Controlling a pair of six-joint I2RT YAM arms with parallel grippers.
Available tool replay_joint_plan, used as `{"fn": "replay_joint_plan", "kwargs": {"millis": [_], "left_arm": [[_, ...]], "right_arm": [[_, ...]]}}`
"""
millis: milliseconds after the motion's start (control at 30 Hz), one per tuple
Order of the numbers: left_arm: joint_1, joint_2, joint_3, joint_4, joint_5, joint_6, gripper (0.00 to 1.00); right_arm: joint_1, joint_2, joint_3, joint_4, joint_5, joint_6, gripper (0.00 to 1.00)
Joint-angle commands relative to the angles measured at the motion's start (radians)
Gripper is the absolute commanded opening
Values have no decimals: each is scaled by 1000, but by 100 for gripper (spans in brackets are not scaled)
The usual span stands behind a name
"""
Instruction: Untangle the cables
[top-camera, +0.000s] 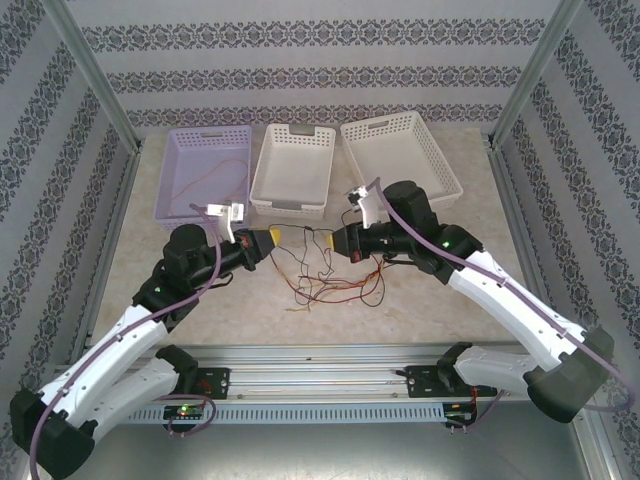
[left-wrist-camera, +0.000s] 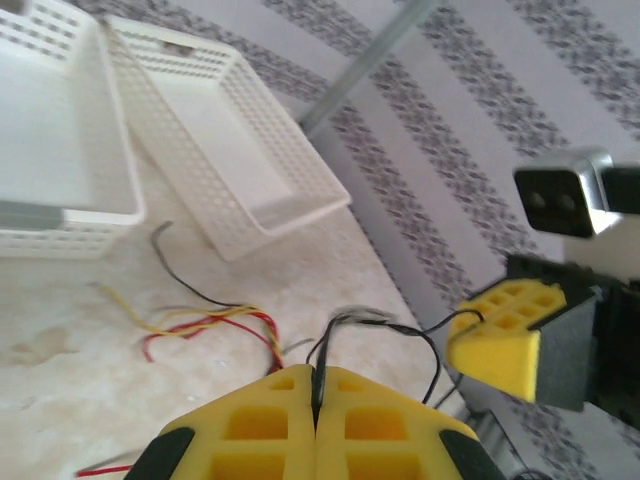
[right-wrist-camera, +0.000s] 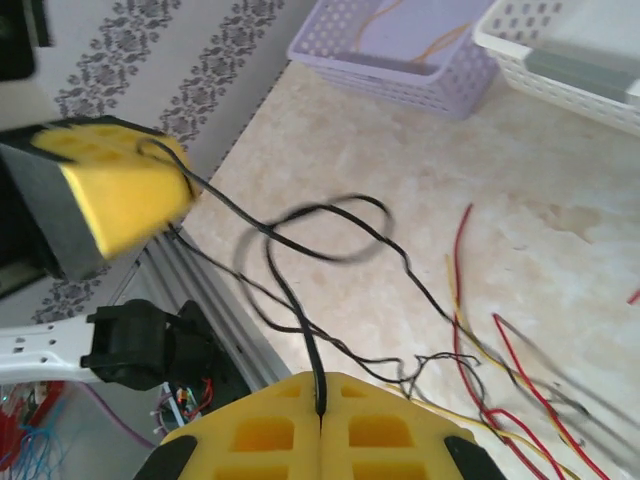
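Tabletop | left end effector, right end effector pinching black cable

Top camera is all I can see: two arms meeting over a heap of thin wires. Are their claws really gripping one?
Observer: Yes. The left wrist view shows the left gripper shut on a black cable.
Visitor: And the other claw?
Observer: The right gripper is shut on a black cable too, seen from its own wrist.
Visitor: Is it the same wire?
Observer: It looks so. From the right wrist, it runs through a loose loop in the air up to the left gripper's yellow pad.
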Motion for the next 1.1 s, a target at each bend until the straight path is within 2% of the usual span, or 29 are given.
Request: {"fn": "replay_joint_plan", "kwargs": {"millis": [0,67,233,367,433,533,633,733,900,1067], "left_arm": [[17,-23,81,-223,-156,43,0],[33,-33,126,-303,-195,56,0],[94,-53,275,-530,-289,123,0],[123,-41,371,-663,-362,193,0],[128,-46,393,-694,-387,216,0],[130,-68,404,-712,-404,229,0],[130,-86,397,-723,-422,239,0],[131,-106,366,-714,-421,241,0],[130,-157,305,-698,-456,265,0],[130,-177,245,-680,-475,291,0]], "right_arm": [[-45,-67,-36,-33,48,-7,0],[-100,-107,-63,-48,87,3,0],[-321,-171,-127,-85,78,65,0],[-420,-201,-137,-131,155,105,0],[-439,-217,-141,-108,145,128,0],[-435,-225,-87,-105,123,143,0],[-428,-245,20,-134,192,130,0],[-409,-230,154,-133,189,130,0],[-315,-108,423,-175,207,97,0],[-188,83,710,-228,203,63,0]]}}
